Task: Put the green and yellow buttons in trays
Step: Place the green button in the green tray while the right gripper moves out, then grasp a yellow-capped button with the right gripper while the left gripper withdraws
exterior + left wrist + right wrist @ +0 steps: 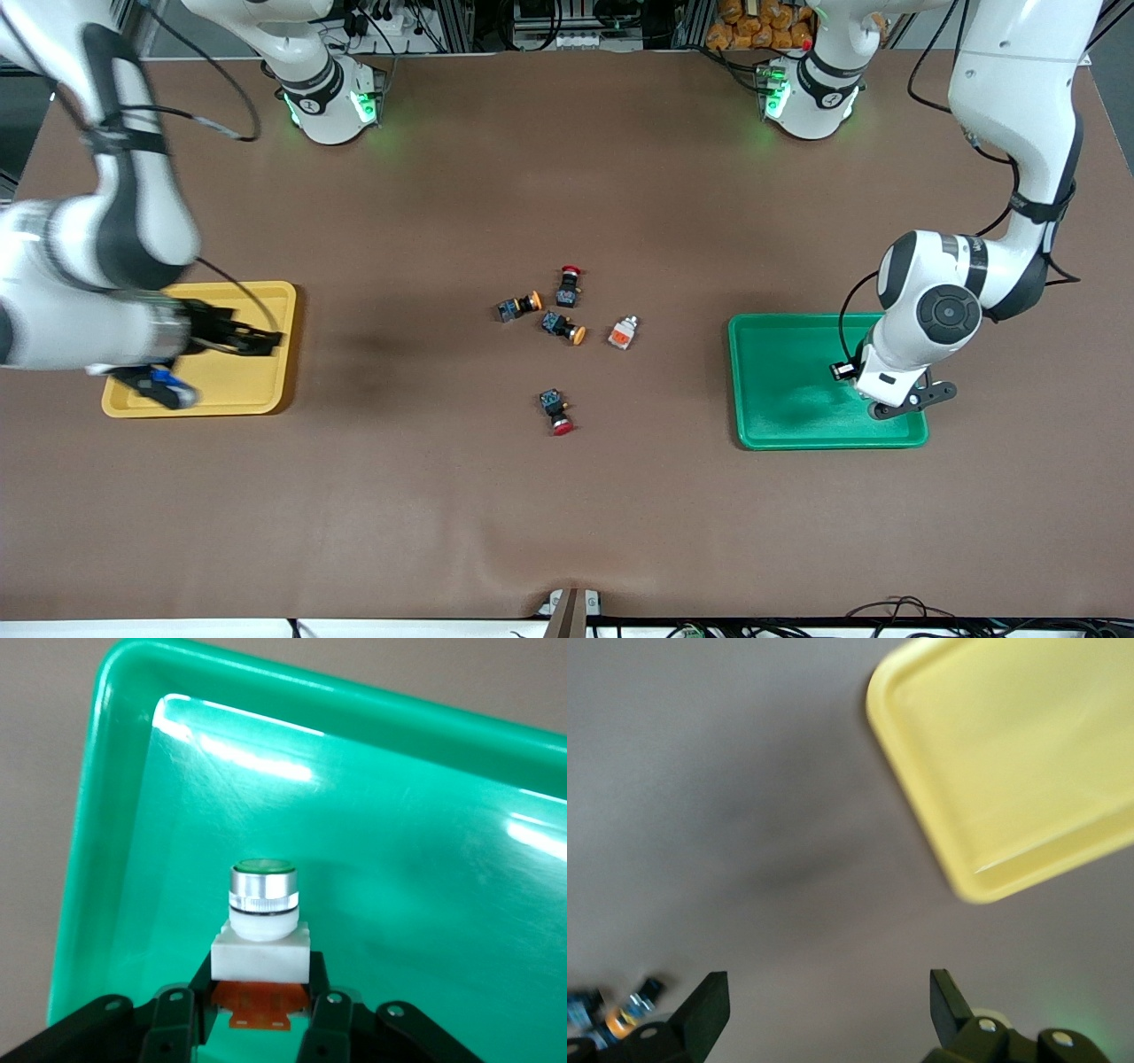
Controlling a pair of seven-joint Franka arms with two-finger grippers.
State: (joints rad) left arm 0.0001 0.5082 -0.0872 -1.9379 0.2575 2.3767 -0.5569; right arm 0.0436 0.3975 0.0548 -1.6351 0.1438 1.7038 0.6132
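My left gripper [261,981] is shut on a white-bodied button [261,904] with a silver ring, a green cap and an orange block at its base. It holds the button low over the green tray [399,806]; I cannot tell whether the button touches the floor. From the front, the left gripper [843,370] is over the green tray [780,399]. My right gripper [259,339] stands open and empty over the yellow tray [239,390]. Two black buttons with yellow-orange caps [518,307] [564,327] and a white-silver one [623,334] lie mid-table.
Two black switches with red caps lie on the brown mat: one [568,285] beside the yellow-capped pair, the other [557,412] nearer the front camera. The right wrist view shows a corner of the yellow tray [1010,753] and bare mat between its fingers.
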